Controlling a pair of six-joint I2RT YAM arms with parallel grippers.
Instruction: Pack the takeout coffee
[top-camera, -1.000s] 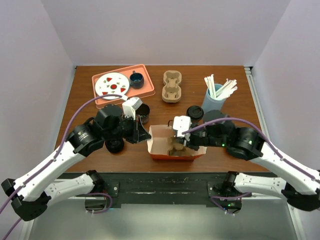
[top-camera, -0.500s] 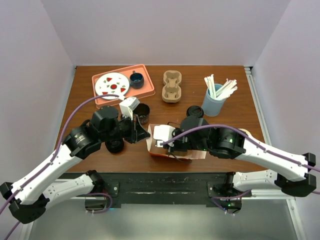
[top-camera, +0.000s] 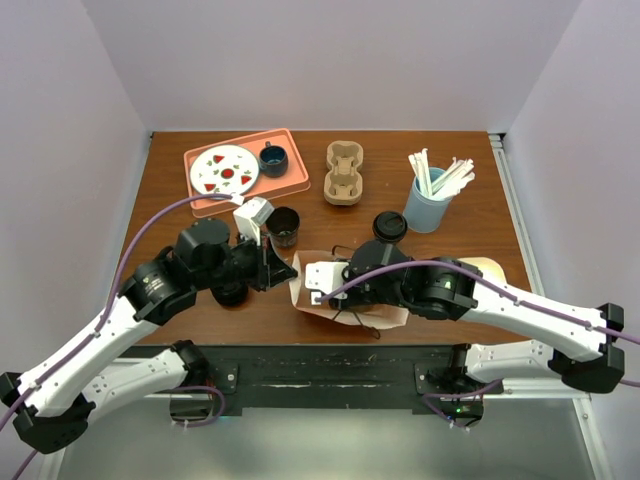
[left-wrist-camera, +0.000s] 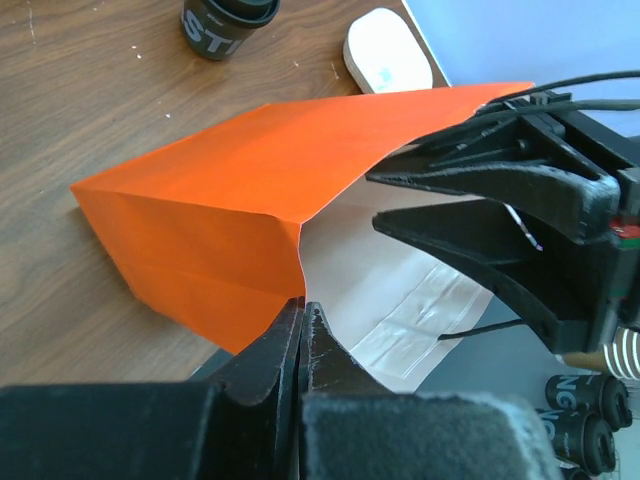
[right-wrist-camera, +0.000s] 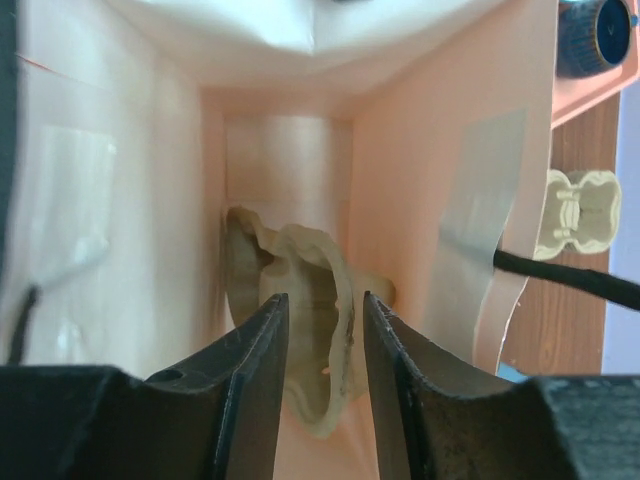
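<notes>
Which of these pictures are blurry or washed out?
Top external: sharp, evenly lit, soft shadows. Left wrist: the orange bag is crisp, the left gripper at the bottom is out of focus. Right wrist: the orange bag's inside washes out to white at the top; the right gripper is dark and soft.

Bag (left-wrist-camera: 210, 190) mouth is mostly taken up by the right gripper (right-wrist-camera: 324, 300). Further in, the passage is blocked by a pulp carrier (right-wrist-camera: 300, 255), so barely any room's left.
</notes>
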